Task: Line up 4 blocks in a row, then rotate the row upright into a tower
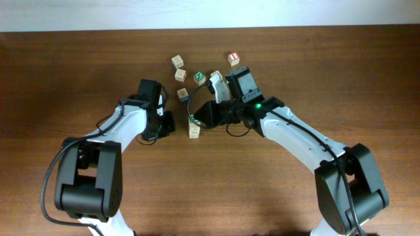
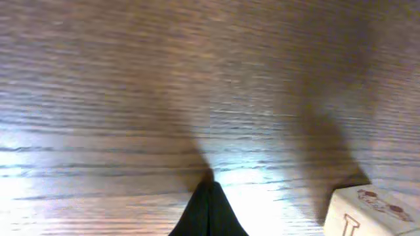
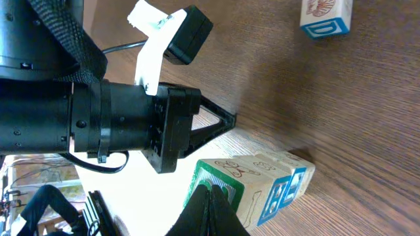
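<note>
1. Tabletop (image 1: 79, 65): brown wood. The blocks (image 1: 180, 75) lie scattered from 11 to 1 o'clock of its centre, each at its own angle. One small group sits apart at the centre, between the two arms.
2. Right end effector (image 3: 209, 200): clenched with nothing between the fingers, the tips meeting in a single wedge. It sits at the 7 o'clock corner of the green-faced block (image 3: 220, 187); actual contact cannot be confirmed. A shut wedge probably serves to nudge a corner round, not to lift.
3. Green-faced block: on top of an upright stack, with blue-printed blocks beneath it. It appears to be the block being turned just now.
4. Left end effector (image 2: 210, 200): clenched and empty, tips down at the tabletop. A red-printed block (image 2: 371, 210) lies at its 4 o'clock, apart from the tips. This arm is probably parked low to leave the right arm room.
5. Blue-lettered block (image 3: 325, 16) and red-framed block (image 1: 233, 58): at 12 and 1 o'clock of the central group, well apart from both end effectors.
</note>
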Robot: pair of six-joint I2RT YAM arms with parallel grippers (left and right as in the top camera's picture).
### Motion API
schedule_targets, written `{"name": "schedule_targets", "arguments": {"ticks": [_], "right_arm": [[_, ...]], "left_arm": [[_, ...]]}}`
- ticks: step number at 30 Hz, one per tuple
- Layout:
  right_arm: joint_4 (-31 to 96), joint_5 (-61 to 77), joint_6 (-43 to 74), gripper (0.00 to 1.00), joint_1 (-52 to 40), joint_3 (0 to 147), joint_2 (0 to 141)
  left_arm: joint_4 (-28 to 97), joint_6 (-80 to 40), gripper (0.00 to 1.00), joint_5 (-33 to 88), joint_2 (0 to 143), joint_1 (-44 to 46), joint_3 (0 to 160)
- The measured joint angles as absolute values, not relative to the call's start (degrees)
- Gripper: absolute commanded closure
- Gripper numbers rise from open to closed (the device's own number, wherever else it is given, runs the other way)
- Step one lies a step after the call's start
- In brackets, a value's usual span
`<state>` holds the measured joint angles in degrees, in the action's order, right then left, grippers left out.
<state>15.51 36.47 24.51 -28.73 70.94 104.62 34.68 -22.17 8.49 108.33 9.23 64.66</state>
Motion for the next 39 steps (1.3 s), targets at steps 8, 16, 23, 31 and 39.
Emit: {"name": "schedule_targets", "arguments": {"ticks": [8, 16, 23, 31, 39], "right_arm": [[15.1, 36.2, 24.6, 0.87, -29.5, 70.9, 104.6], [16.4, 37.3, 24.8, 0.78, -29.5, 71.8, 104.6], [19.5, 37.2, 24.8, 0.72, -29.5, 73.6, 104.6], [22.4, 36.0, 24.6, 0.72, -30.2, 76.0, 104.6], [29.5, 34.8, 22.2, 0.70, -29.4, 81.7, 104.3]], "left_arm": [[34.9, -22.2, 1.00, 8.0, 108.3, 9.0, 64.7], [35.1, -22.2, 1.00, 7.9, 108.3, 9.0, 64.7], [35.1, -22.2, 1.00, 7.8, 108.3, 9.0, 64.7], [35.1, -22.2, 1.00, 7.8, 108.3, 9.0, 64.7], [40.1, -21.4, 1.00, 7.2, 108.3, 8.7, 66.4]]}}
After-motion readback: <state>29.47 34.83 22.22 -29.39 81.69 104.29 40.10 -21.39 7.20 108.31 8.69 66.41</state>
